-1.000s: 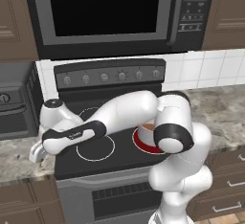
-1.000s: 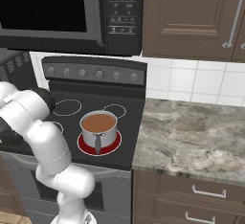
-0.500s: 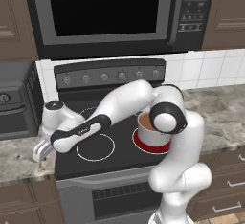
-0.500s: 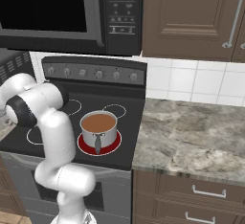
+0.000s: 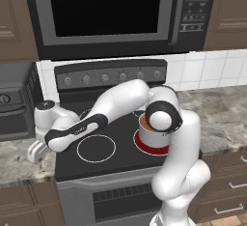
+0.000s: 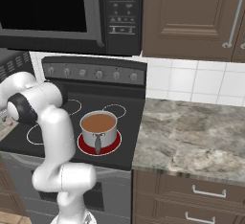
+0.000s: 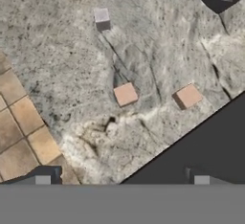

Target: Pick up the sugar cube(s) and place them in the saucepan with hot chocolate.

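The gripper (image 7: 122, 181) hangs over the marbled desk (image 7: 72, 50) left of the stove, pointing down, its two dark fingertips (image 7: 43, 180) spread wide with nothing between them. Below it in the hand view lie two tan sugar cubes, one cube (image 7: 125, 94) near the middle and the other cube (image 7: 187, 95) beside it, apart from each other and both flat on the stone; a smaller grey cube (image 7: 101, 18) sits farther off. The saucepan (image 6: 98, 127), holding brown hot chocolate, stands on the stove's (image 5: 111, 148) glowing red burner (image 6: 115, 145), its dark handle pointing forward, well apart from the cubes. The arm (image 5: 116, 106) rises by the stove front, bends at its elbow above the pan and stretches low across the cooktop leftward, the hand (image 5: 41, 148) past the stove's edge.
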